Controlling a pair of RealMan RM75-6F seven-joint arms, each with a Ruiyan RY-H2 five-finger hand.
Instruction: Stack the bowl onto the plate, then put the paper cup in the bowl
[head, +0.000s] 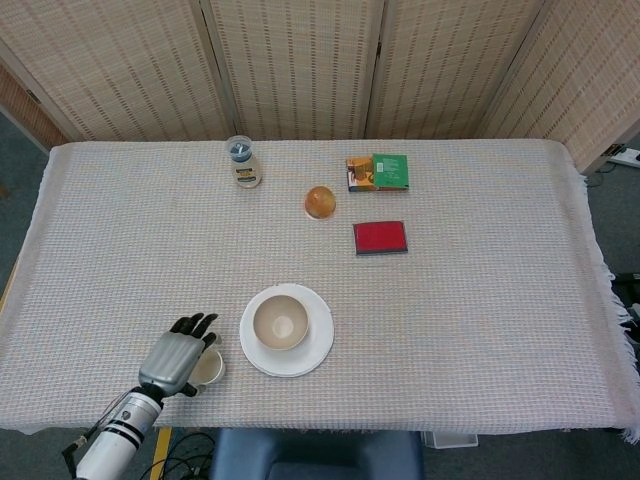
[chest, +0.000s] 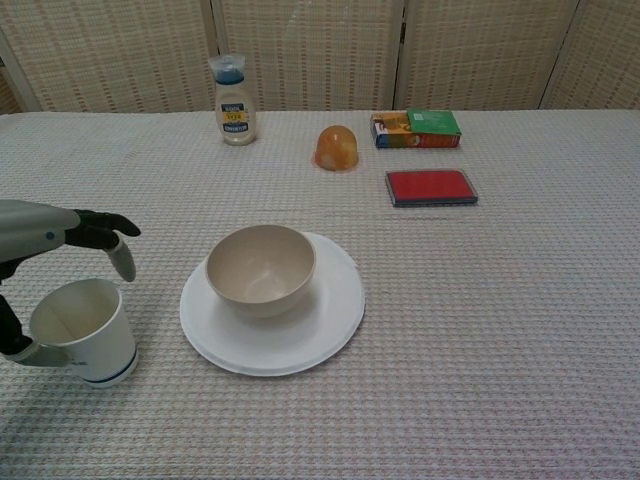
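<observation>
1. White paper cup with a dark band at its base (chest: 84, 331): stands upright near the front edge of the desk (head: 480, 330), left of centre, just left of the white round plate (chest: 320, 330). It is light and open-topped, so a sideways knock would likely tip it.
2. Left hand (head: 178, 358): arched over the cup, fingers (chest: 122, 258) spread above the rim and thumb beside the wall; nothing grasped yet. Closing unevenly could crush the thin wall or push the cup off the front edge.
3. Beige ceramic bowl (chest: 261, 269): already seated on the plate. A low carry could strike its rim and shift it.
4. Right hand: not visible in either view.
</observation>
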